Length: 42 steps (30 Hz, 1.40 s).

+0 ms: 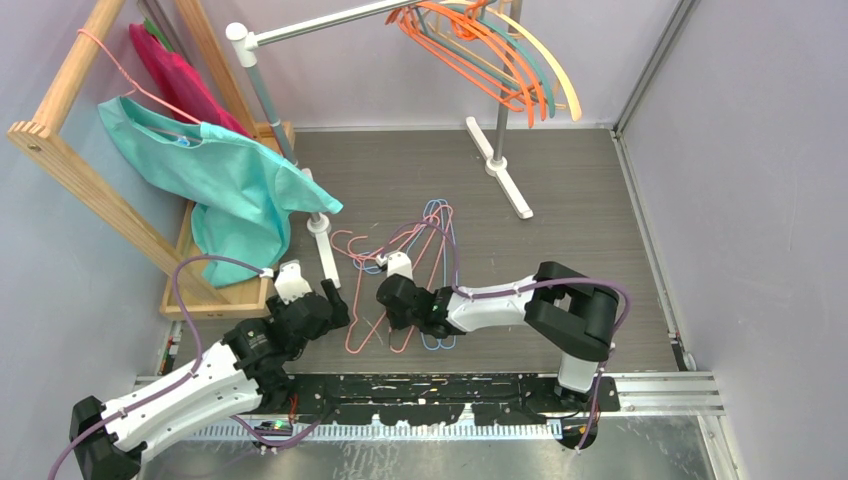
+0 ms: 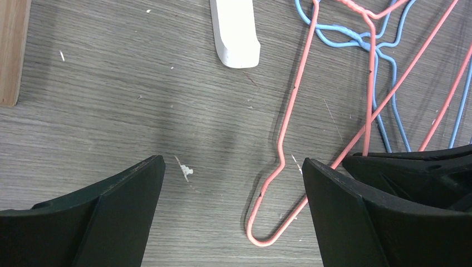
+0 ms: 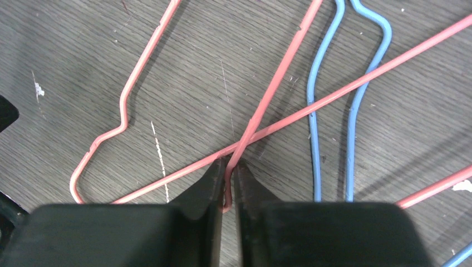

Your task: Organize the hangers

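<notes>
Right wrist view shows the right gripper (image 3: pixel 227 181) pinched narrow on one pink wire hanger (image 3: pixel 273 94), right where another pink hanger (image 3: pixel 362 78) crosses it in the tangle on the table (image 3: pixel 67 50). A lift could drag that one and the blue hangers (image 3: pixel 311 111) along, or the thin wire could slip. The left gripper (image 2: pixel 232 167) hangs wide open and empty beside the pile

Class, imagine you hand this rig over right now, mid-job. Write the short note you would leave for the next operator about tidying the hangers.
Left claw: open, empty, low over the table beside the pile.
Right claw: shut on one pink wire hanger, which lies on the table.
Things: the pink and blue wire hangers lie tangled in front of the arms. The plastic hangers hang on the silver rail.
Done: plastic ones hung.
Left: lift the gripped hanger out of the tangle, hang it, then do the rest.
</notes>
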{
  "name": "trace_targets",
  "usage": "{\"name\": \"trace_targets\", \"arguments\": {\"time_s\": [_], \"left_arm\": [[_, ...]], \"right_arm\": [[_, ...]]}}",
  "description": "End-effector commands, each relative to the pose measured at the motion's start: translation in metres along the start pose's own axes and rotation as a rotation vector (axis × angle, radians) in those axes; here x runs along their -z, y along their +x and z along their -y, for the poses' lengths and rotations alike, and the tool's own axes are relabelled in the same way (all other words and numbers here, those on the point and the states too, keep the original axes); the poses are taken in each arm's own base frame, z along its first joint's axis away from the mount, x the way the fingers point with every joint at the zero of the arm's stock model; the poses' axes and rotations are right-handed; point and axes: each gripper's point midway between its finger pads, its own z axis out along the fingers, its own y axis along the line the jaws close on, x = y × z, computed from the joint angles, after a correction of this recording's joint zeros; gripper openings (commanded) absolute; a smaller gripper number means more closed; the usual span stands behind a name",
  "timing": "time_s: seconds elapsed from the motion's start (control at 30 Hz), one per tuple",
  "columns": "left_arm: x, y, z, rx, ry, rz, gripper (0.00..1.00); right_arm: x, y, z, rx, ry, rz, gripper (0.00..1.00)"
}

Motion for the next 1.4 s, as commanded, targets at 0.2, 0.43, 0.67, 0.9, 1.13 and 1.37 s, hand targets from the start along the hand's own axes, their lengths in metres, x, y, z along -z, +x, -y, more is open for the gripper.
{"name": "trace_targets", "arguments": {"time_s": [0.2, 0.43, 0.67, 0.9, 1.13, 1.37], "left_arm": [[0.002, -0.008, 0.001, 0.030, 0.001, 0.028, 0.98], [0.002, -0.009, 0.002, 0.034, 0.002, 0.030, 0.98], [0.002, -0.010, 0.005, 0.034, 0.002, 0.031, 0.98], [0.001, -0.011, 0.006, 0.036, 0.002, 0.032, 0.98], [0.002, -0.012, 0.004, 0.033, -0.004, 0.037, 0.98], [0.005, -0.015, 0.002, 0.036, 0.002, 0.048, 0.98]], "right_arm": [[0.061, -0.075, -0.019, -0.051, -0.063, 0.215, 0.02], [0.148, -0.169, -0.029, -0.154, -0.198, 0.501, 0.01], [0.245, -0.277, -0.049, -0.239, -0.528, 0.749, 0.01], [0.303, -0.337, -0.078, -0.242, -0.789, 0.861, 0.01], [0.315, -0.367, -0.087, -0.233, -0.855, 0.908, 0.01], [0.287, -0.397, -0.064, -0.307, -0.816, 0.924, 0.01]]}}
